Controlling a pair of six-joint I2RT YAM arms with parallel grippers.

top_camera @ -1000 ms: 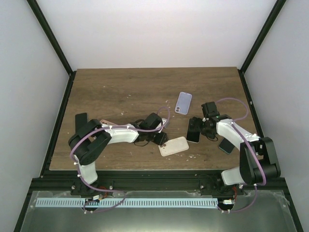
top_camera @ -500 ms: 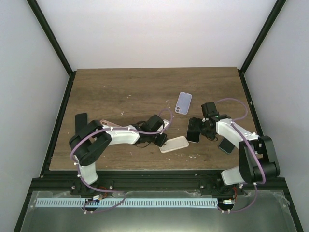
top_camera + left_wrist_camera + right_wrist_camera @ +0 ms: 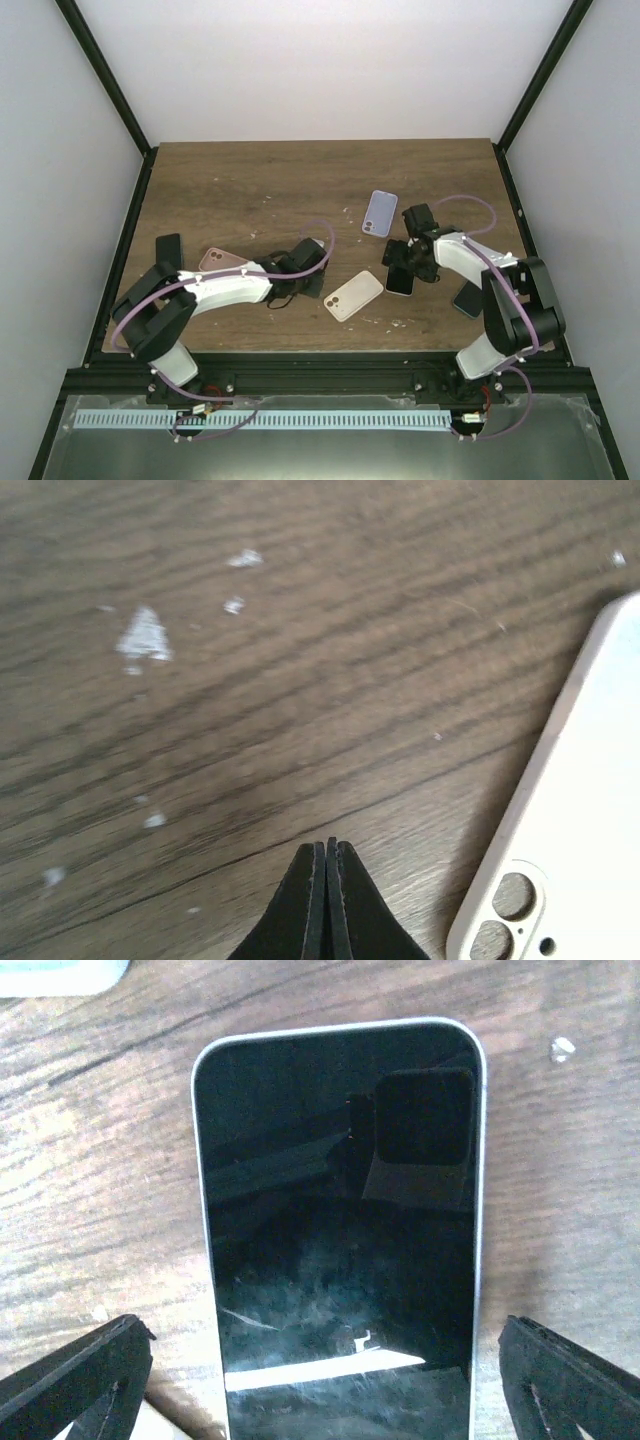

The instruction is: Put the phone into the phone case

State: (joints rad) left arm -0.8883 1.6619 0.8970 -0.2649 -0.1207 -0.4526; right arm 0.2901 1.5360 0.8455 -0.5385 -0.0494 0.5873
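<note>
A black-screened phone (image 3: 400, 281) lies face up on the wooden table, right of centre. My right gripper (image 3: 406, 254) hovers over it, open. In the right wrist view its fingers (image 3: 90, 1375) stand on either side of the phone (image 3: 340, 1220) without touching it. A cream phone case (image 3: 354, 295) lies diagonally just left of the phone. In the left wrist view the case (image 3: 565, 830) shows its camera cut-outs at the right edge. My left gripper (image 3: 312, 283) is shut on nothing, a short way left of the case; its fingertips (image 3: 327, 848) are pressed together over bare wood.
A lilac phone or case (image 3: 380, 213) lies behind the right gripper. A pink phone (image 3: 215, 260) and a black object (image 3: 168, 250) sit at the left. A dark phone (image 3: 466, 300) lies by the right arm. The table's front edge (image 3: 320, 345) is close to the case.
My left gripper has shut and pulled back to the left, away from the case, which has turned more diagonal. The right gripper has shifted left over the phone, still open.
</note>
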